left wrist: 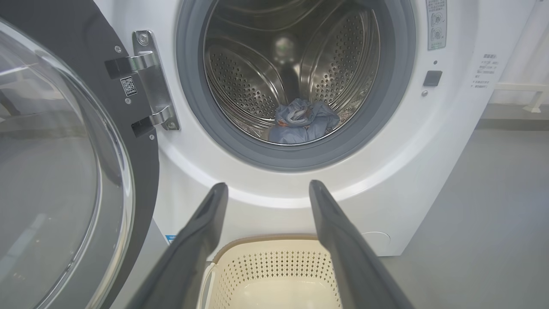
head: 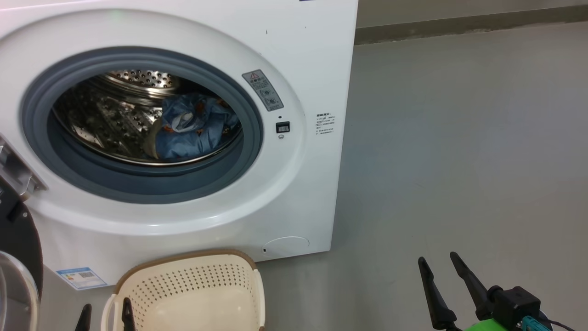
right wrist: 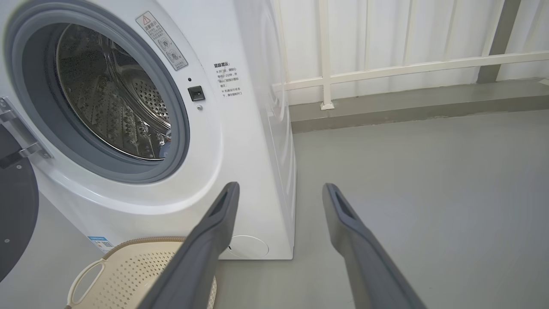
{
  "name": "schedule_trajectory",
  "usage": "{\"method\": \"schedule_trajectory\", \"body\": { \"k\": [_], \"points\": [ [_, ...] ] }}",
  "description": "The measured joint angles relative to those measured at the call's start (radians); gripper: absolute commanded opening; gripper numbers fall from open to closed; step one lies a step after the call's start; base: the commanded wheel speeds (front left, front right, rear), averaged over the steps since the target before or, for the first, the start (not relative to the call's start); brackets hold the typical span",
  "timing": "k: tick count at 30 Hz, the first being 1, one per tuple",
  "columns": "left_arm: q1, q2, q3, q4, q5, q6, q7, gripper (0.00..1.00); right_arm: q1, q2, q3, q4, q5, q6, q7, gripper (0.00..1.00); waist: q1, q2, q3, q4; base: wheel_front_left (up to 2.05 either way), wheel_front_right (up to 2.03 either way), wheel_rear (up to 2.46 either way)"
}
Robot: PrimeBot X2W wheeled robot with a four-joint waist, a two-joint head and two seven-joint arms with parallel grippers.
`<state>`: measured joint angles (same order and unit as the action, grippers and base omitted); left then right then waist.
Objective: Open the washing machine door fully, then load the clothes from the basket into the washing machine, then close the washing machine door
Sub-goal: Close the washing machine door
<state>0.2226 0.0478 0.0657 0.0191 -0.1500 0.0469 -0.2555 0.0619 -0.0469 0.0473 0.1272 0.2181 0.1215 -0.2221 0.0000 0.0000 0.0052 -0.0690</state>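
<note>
A smooth grey floor [head: 459,138] is seen, evenly lit and faintly glossy; along its far edge a darker grey raised kerb [right wrist: 411,103] is laid; behind the kerb a wall of pale white panels [right wrist: 386,30] is set; a white railing [right wrist: 411,70] of slim uprights and one cross-bar is fixed before it, its foot plate [right wrist: 327,105] rested on the kerb; a grey post [right wrist: 497,38] is stood beside the panels.

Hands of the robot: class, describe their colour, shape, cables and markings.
The right hand has two long, dark, tapering fingers on a black boxy block, above a green housing and a teal connector with a dark cable. The left hand has matching dark grey fingers, narrowing to blunt tips.
</note>
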Motion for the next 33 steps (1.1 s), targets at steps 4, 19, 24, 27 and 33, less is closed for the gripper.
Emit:
{"method": "schedule_trajectory", "body": {
  "k": [4, 19, 24, 27, 33],
  "points": [
    [-0.001, 0.000, 0.000, 0.002, 0.004, 0.000, 0.000, 1.00, 0.000, 0.000, 0.000, 0.001, 0.000, 0.000, -0.001, 1.00, 0.0000, 0.0000, 0.002, 0.002, -0.70, 0.70, 0.00],
    [-0.008, -0.001, 0.001, -0.006, 0.002, 0.006, 0.000, 1.00, 0.000, 0.000, -0.002, 0.009, 0.000, 0.000, -0.004, 1.00, 0.0000, 0.0000, 0.009, 0.002, -1.73, 1.73, 0.00],
    [-0.018, -0.001, 0.000, -0.006, 0.002, 0.010, 0.000, 1.00, 0.000, 0.000, -0.004, 0.013, 0.000, 0.000, -0.004, 1.00, 0.0000, 0.0001, 0.009, 0.004, -1.24, 1.24, 0.00],
    [-0.019, -0.001, -0.001, -0.003, 0.002, 0.010, 0.000, 1.00, 0.000, 0.000, -0.005, 0.015, 0.000, 0.000, -0.006, 1.00, 0.0000, 0.0000, 0.007, 0.006, -0.70, 0.70, 0.00],
    [-0.019, -0.001, -0.003, -0.002, 0.002, 0.012, 0.000, 1.00, 0.000, 0.000, -0.006, 0.018, 0.000, 0.000, -0.006, 1.00, 0.0000, 0.0000, 0.003, 0.010, -0.15, 0.15, 0.00]
  ]
}}
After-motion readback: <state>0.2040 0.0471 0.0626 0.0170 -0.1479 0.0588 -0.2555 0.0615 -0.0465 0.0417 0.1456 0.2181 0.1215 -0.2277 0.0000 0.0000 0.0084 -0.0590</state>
